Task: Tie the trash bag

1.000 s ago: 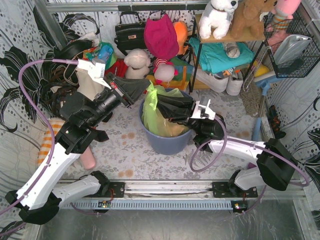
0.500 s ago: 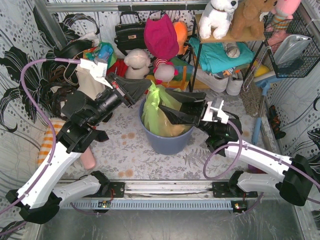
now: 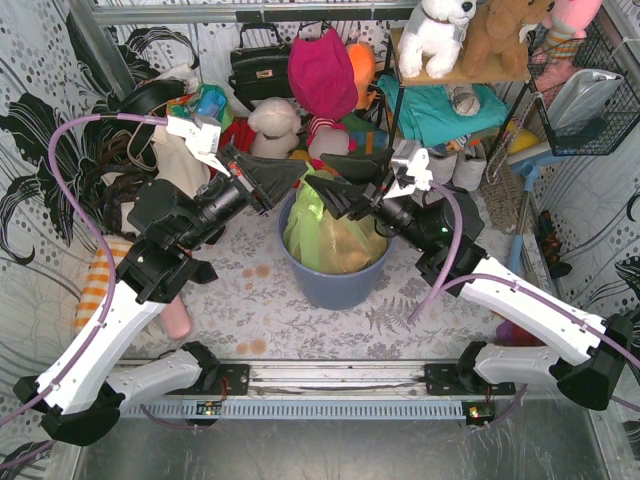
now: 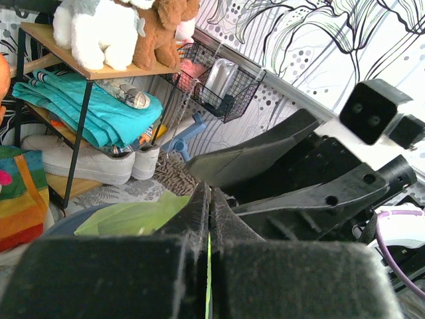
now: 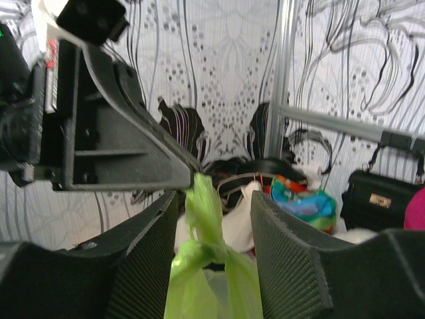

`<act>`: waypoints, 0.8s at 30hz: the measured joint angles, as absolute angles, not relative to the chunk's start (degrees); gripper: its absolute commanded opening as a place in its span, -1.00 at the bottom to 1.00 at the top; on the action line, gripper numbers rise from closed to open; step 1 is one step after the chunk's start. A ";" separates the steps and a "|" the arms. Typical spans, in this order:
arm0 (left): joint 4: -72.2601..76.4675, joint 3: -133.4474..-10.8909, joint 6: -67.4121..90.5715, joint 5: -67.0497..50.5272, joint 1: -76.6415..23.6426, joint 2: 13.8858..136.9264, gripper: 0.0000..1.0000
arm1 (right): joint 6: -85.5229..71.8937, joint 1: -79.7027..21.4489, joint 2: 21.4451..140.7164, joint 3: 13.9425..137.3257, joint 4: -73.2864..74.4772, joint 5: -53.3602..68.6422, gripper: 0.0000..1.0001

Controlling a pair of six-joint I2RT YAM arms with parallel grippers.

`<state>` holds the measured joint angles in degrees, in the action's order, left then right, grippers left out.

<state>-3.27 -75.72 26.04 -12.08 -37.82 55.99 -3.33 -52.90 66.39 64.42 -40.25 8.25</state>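
Trash bag (image 3: 330, 235), thin lime-green plastic, sits inside the blue-grey bin (image 3: 335, 288) below both sets of jaws, with tan scraps (image 3: 352, 262) showing through its lower part. One of its handle strips (image 5: 204, 199) rises out of the bin mouth to the left gripper (image 3: 298, 173), whose jaws are pressed together on the strip's top end. In the left wrist view only a thin green line shows in the seam between the two closed fingers (image 4: 186, 219), and more green plastic lies just beyond their tips. The right gripper (image 5: 214, 199) faces the left one from the opposite side, tip close to tip above the bin. Its jaws stand apart, and the strip hangs between them. Beneath the left jaws' pinch the strip bunches into a twisted knot (image 5: 199, 252) level with the right fingers (image 5: 149, 259). Lower down it widens into the body of the trash bag, which fills most of the gap between those fingers. Whether the plastic touches either inner pad there cannot be told. Past the right jaws, a black handbag (image 5: 373, 199) stands against the patterned wall.
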 measured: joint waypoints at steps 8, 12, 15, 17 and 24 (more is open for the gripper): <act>-3.22 -75.72 26.02 -12.38 -37.82 55.99 -1.00 | -3.33 -52.90 66.54 64.49 -33.08 8.10 -0.18; -3.22 -75.72 26.02 -12.51 -37.82 55.99 -1.00 | -3.01 -52.90 67.02 64.51 -32.29 8.10 -0.52; -3.22 -75.72 26.02 -12.45 -37.82 55.99 -0.88 | -2.33 -52.90 67.35 64.51 -31.92 8.12 -0.92; -3.25 -75.72 26.00 -12.16 -37.82 55.96 -0.42 | -1.98 -52.90 67.37 64.51 -31.68 8.14 -1.00; -3.29 -75.72 25.87 -9.72 -37.82 55.48 0.39 | -1.85 -52.90 67.37 64.51 -31.73 8.34 -1.00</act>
